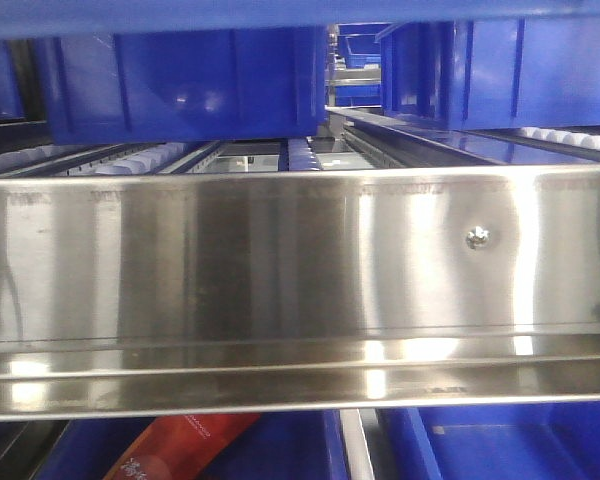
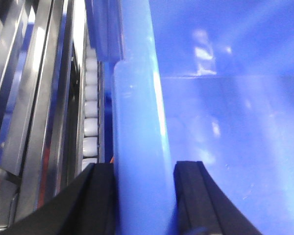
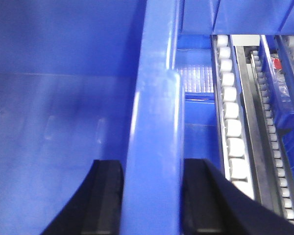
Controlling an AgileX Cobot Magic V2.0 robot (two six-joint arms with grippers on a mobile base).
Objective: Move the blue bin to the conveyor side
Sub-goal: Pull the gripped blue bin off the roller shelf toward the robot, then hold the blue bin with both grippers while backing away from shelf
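The bin (image 2: 137, 137) is held at two spots along its thick rim (image 3: 154, 127). The left fingers (image 2: 95, 200) straddle the rim, one black finger tight against each face, pinching it. The right fingers (image 3: 105, 205) pinch it the same way.

On the side of the rim away from the rollers, both wrist views show only smooth, glossy blue wall with pale glints. The other side is tight. At the left grasp a line of white rollers (image 2: 90, 125) runs just beside the rim, and past them steel slats (image 2: 34, 73) lie close together. At the right grasp a roller track (image 3: 232, 127) runs near the rim. Past it come a steel strip, a finer track, and then a far crate (image 3: 289, 98) with something red (image 3: 278, 63) in it. The rim's end is out of view.

In the front view a brushed steel rail (image 1: 280, 270) crosses the full width, with a screw (image 1: 477, 237) in its face. Blue crates (image 1: 180, 80) stand on roller tracks behind it, and I cannot tell which of them, if any, is the bin. Under the rail a red packet (image 1: 190, 440) lies in a low crate (image 1: 500, 445). Its pale print is too blurred to read.
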